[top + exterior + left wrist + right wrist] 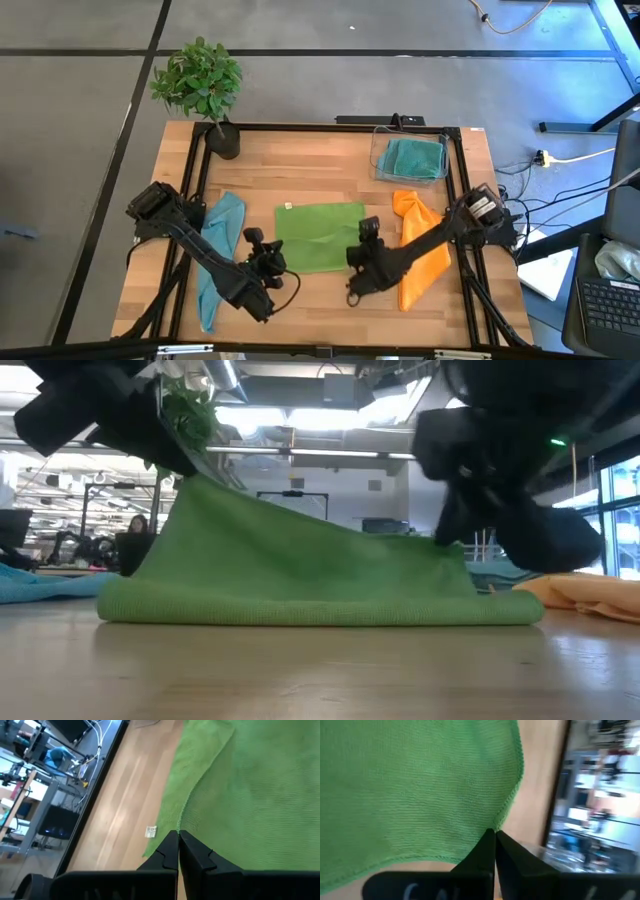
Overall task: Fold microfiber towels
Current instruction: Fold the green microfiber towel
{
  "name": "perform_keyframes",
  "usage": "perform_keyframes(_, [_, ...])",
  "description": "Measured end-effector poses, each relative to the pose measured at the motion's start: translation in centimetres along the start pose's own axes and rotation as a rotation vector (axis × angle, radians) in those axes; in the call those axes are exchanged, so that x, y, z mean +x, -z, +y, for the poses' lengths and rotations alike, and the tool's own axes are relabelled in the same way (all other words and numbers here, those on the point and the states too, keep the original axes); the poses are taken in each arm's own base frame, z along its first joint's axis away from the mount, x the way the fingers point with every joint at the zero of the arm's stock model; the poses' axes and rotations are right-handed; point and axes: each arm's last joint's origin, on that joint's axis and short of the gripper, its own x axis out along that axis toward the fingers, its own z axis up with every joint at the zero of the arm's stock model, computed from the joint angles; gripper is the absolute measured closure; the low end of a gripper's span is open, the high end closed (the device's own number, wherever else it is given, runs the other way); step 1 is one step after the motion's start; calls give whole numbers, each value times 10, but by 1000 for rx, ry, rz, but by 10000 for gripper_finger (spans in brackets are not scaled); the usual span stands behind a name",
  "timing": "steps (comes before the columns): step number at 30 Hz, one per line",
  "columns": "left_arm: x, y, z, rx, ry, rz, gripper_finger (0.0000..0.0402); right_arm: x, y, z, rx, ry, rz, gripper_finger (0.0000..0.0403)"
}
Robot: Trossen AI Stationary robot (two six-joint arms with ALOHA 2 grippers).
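A lime green towel (320,232) lies mid-table, with a white tag (151,831) at its far left corner. My left gripper (270,262) is shut on its near left part and my right gripper (362,252) on its near right part. In the low view the cloth rises from a doubled fold (320,610) on the table up to both grippers, higher at the left one (185,470). A light blue towel (222,235) lies at the left under my left arm, and an orange towel (422,255) at the right. My left gripper pinches the green towel's hemmed edge (184,817) between its two fingertips, coming slanting down from the near left. The held part is lifted and the cloth slopes down to the table. My right gripper pinches the towel's corner (501,820) at its fingertips, slanting down from the near right. That corner is raised off the wood and the cloth below it sags slightly.
A clear bin (378,160) holding a teal towel (412,157) stands at the far right. A potted plant (205,85) is at the far left corner. A black frame (300,128) runs around the table. Bare wood lies along the near edge.
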Motion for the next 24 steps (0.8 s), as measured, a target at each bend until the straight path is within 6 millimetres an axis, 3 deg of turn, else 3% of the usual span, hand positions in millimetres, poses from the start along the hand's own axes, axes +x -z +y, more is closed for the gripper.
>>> perform_keyframes(6, [5, -1, 4, 2, -20, 19, 402, 16, -11, -37, 38, -226, -26, 395])
perform_keyframes(12, [22, -7, 12, -15, -45, 84, 402, 35, -7, -65, 90, -329, 26, 395])
perform_keyframes(18, [40, -7, 20, -14, -76, 153, 402, 53, -1, -74, 123, -391, 77, 395])
perform_keyframes(24, [55, 7, 21, -10, -94, 195, 402, 67, 9, -67, 98, -393, 104, 395])
